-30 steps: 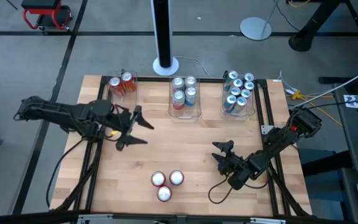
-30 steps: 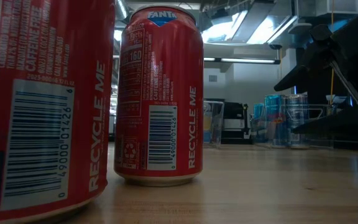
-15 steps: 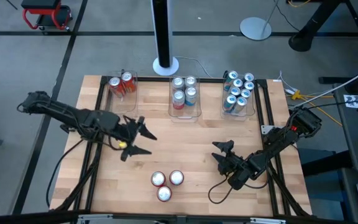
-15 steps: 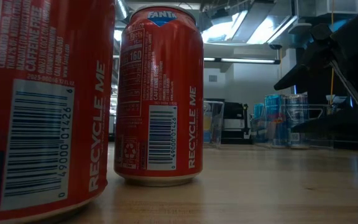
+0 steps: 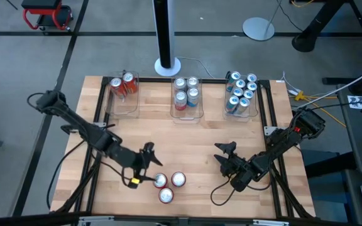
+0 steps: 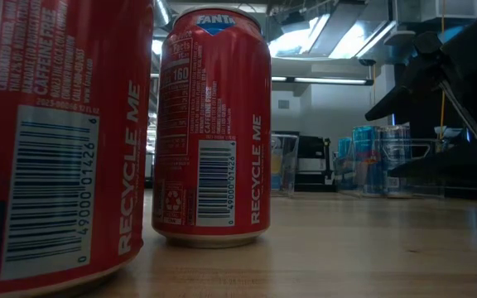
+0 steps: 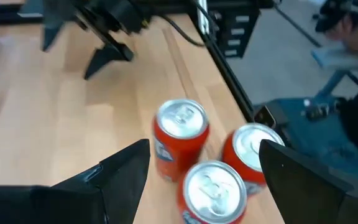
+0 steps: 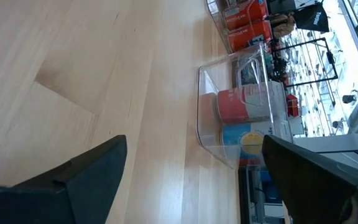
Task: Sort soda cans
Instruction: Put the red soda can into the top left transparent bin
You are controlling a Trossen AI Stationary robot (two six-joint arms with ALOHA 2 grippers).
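Three red soda cans with silver tops point(image 5: 168, 185) stand upright in a cluster on the table near its near edge; the left wrist view shows them point(image 7: 180, 138), and the low view shows two of them close up point(image 6: 214, 132). My left gripper point(image 5: 152, 166) point(image 7: 204, 148) hangs open just left of the cluster, its fingers pointing at the cans and touching none. My right gripper point(image 5: 222, 154) point(image 8: 194, 149) waits open over the table's right half, apart from the cans.
Three clear bins stand along the far edge. The left one holds two red cans point(image 5: 123, 85), the middle one mixed cans, some red-and-white and some blue, the right one several teal cans point(image 5: 241, 93). Bare wood lies between bins and cluster. Black rails run down both table sides.
My left gripper has travelled from in front of the left bin toward the near edge and to the right, ending beside the three red cans, and it has stayed open. The right arm and the cans have kept still.
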